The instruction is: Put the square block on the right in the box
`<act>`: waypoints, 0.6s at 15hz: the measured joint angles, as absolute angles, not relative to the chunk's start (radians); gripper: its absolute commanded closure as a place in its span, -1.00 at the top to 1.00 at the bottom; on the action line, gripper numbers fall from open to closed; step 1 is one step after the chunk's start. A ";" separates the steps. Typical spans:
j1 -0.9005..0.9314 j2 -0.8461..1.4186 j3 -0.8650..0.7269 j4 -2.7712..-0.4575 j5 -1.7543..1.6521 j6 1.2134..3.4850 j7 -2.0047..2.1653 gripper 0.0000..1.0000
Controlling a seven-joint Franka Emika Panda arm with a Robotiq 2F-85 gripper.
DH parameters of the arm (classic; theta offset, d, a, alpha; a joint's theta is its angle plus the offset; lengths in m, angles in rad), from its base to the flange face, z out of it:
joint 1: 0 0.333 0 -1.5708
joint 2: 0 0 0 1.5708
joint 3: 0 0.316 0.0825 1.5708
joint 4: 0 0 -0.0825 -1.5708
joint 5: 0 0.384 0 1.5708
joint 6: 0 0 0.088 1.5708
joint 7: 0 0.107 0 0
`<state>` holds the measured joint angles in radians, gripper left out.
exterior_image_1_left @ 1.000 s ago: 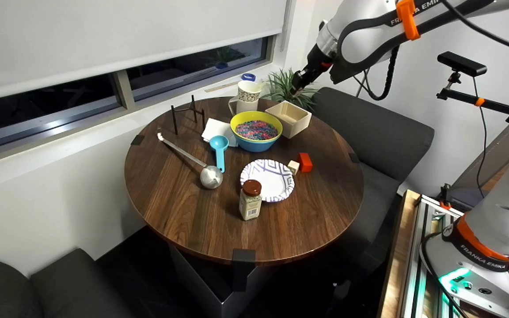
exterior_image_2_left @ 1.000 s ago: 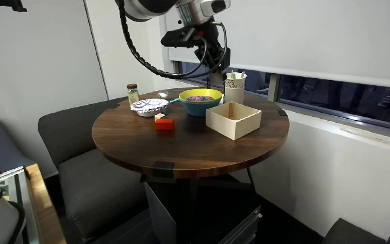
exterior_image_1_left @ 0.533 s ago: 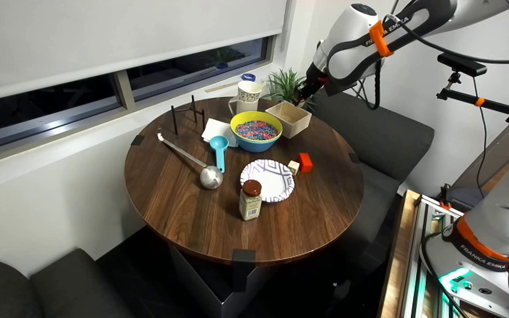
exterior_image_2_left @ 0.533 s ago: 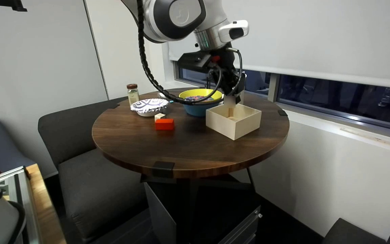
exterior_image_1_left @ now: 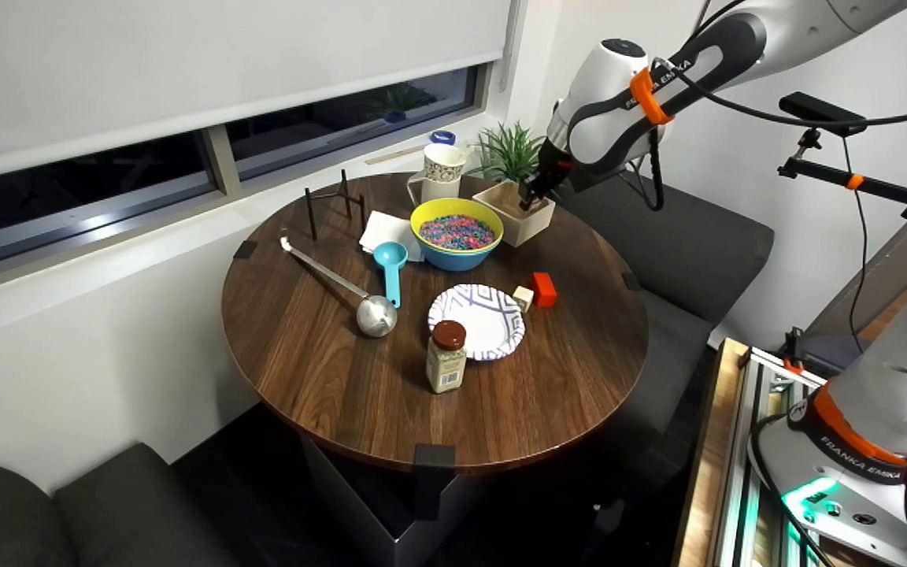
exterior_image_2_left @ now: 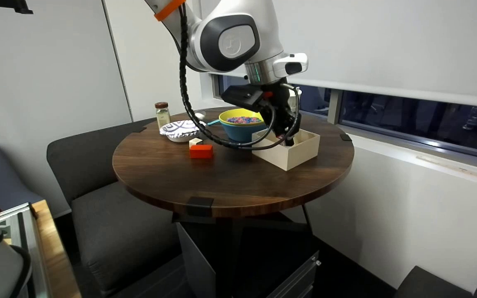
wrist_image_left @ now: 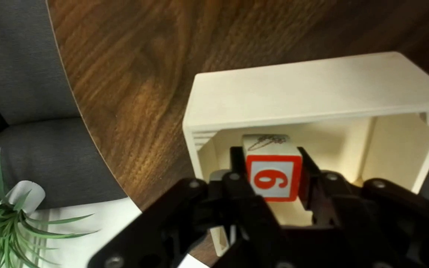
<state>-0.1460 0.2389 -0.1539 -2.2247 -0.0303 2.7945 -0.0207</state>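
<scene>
Gripper [wrist_image_left: 271, 156] lower, block [wrist_image_left: 274, 178]: "6" or "9"

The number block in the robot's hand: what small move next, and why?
Probably lower the hand slightly: the wrist view shows its fingers gripping the block, lined up with the open box, but whether it touches bottom can't be told.

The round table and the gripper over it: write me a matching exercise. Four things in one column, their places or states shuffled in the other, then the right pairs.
Things
1. block with a red digit
2. brown-lidded jar
3. yellow bowl
4. metal ladle

Places and states
A. holding small multicoloured pieces
B. held by the gripper, at the opening of the box
C. lying near the blue scoop
D. upright beside the patterned dish

Pairs: 1-B, 2-D, 3-A, 4-C
</scene>
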 measured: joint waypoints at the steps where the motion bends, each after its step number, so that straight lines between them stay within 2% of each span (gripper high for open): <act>1: -0.146 0.242 -0.153 -2.224 -0.030 2.794 -0.021 0.46; 4: -0.143 0.235 -0.145 -2.224 -0.031 2.794 -0.028 0.92; 5: -0.142 0.224 -0.135 -2.226 -0.031 2.787 -0.036 1.00; 9: -0.132 0.097 -0.070 -2.278 -0.006 2.621 -0.125 1.00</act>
<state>-0.1319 0.0968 -0.0702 -2.2777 -0.0065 2.6211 -0.1248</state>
